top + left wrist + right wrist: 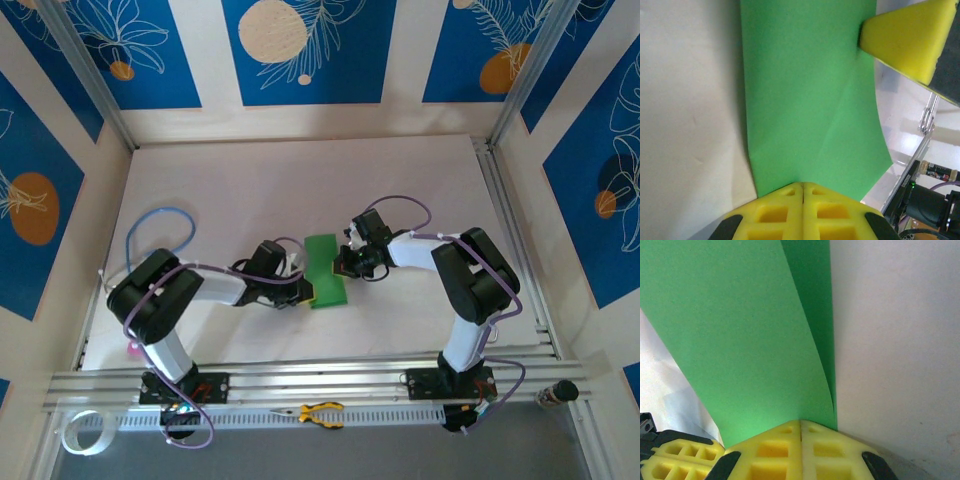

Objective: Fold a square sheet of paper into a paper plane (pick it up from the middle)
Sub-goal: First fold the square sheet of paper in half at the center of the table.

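White table (300,180): takes up the middle of the overhead view, walled by blue patterned panels. Left arm (165,300): rises from the lower left of that view and reaches toward frame centre. Right arm (470,280): rises from the lower right and reaches toward the same spot. Green sheet of paper (325,268): at frame centre between the two arm tips, long side running top to bottom. In the left wrist view the sheet (810,100) fills the upper middle and carries a slanted crease in its lower right part, with its right edge curling off the table. In the right wrist view the sheet (740,335) stands bent over on itself, a darker second layer behind its right edge. Left gripper (303,290): at the sheet's lower left edge; seen from its own wrist (802,186) the yellow fingers are pressed together, pressing on top of the sheet. Right gripper (346,262): at the sheet's right edge; from its own wrist (801,422) the fingers are likewise pressed together, pinching the sheet. Yellow-handled pliers (320,412): on the rail, bottom centre. Pink object (132,348): lower left, partly hidden behind the left arm.
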Action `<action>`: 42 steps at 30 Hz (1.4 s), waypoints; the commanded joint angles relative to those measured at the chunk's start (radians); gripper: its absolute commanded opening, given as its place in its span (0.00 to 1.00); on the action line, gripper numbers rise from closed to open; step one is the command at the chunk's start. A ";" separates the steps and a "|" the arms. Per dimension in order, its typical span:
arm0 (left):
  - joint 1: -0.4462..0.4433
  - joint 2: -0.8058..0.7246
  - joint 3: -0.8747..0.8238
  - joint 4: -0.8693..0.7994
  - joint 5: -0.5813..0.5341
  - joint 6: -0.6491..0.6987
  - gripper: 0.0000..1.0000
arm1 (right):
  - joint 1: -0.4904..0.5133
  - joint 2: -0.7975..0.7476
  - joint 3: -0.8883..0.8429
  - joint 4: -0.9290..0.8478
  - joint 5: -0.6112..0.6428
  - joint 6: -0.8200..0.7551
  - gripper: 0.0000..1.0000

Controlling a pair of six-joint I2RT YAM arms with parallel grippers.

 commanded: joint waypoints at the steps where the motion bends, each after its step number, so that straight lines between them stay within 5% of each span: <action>1: -0.008 -0.046 -0.024 -0.148 -0.001 0.059 0.00 | 0.005 0.081 -0.046 -0.148 0.155 0.004 0.00; 13: -0.013 -0.027 0.074 -0.023 0.042 -0.027 0.00 | 0.005 0.077 -0.046 -0.147 0.148 0.000 0.00; 23: -0.013 0.007 -0.006 -0.013 0.070 -0.011 0.00 | 0.005 0.081 -0.052 -0.145 0.152 0.002 0.00; 42: -0.041 -0.163 0.054 -0.405 -0.015 0.213 0.00 | 0.002 0.086 -0.054 -0.147 0.153 -0.017 0.00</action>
